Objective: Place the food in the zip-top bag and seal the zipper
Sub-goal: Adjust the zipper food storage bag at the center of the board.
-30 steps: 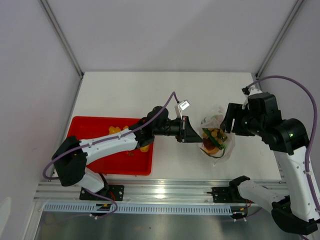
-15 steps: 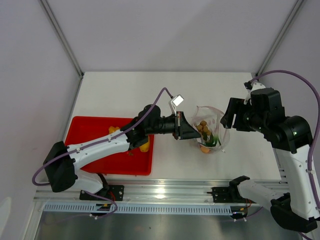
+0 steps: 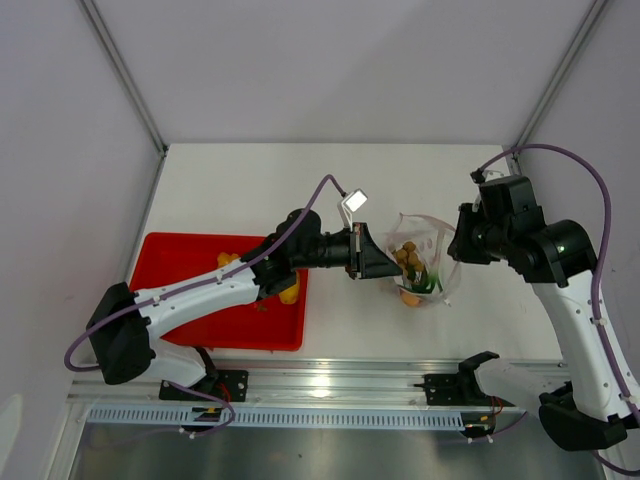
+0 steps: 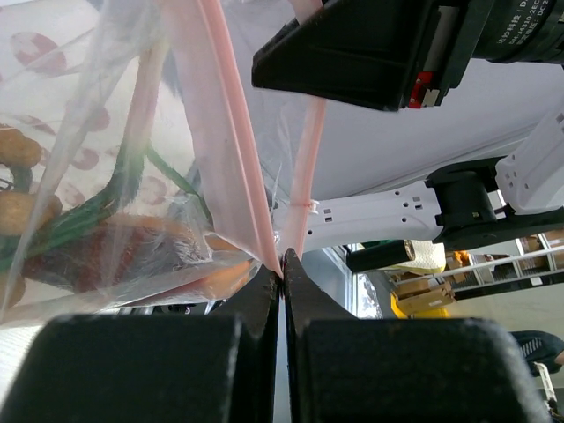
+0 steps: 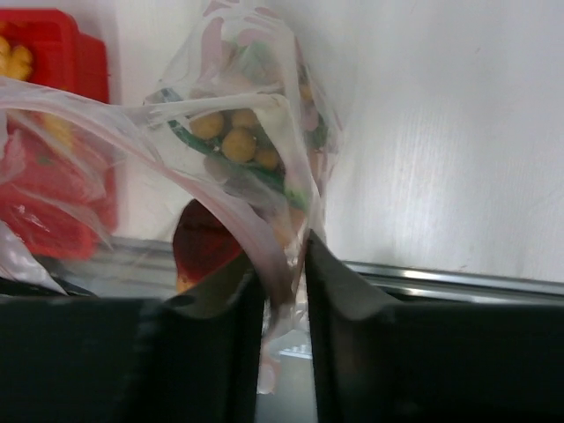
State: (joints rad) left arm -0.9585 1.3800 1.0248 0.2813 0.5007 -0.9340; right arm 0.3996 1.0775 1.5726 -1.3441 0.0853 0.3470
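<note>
The clear zip-top bag (image 3: 425, 262) hangs between both grippers, holding food: tan balls (image 3: 405, 254), green stalks (image 3: 426, 284) and an orange piece (image 3: 410, 296). My left gripper (image 3: 366, 256) is shut on the pink zipper (image 4: 238, 150) at the bag's left end, pinching it at the fingertips (image 4: 282, 265). My right gripper (image 3: 456, 246) is at the bag's right end. Its jaws stand narrow around the bag's rim (image 5: 273, 238) with a small gap still showing, midway (image 5: 286, 278). Tan balls (image 5: 236, 141) and a red piece (image 5: 204, 240) show through the plastic.
A red tray (image 3: 190, 318) lies at the front left under the left arm, with yellow food (image 3: 229, 260) in it. The metal rail of the table's near edge (image 3: 330, 380) runs below the bag. Side posts stand at the back corners.
The right gripper stayed at the bag's right end and its jaws narrowed from wide open. One second ago the left gripper carried the bag slightly up; it is almost still now.
</note>
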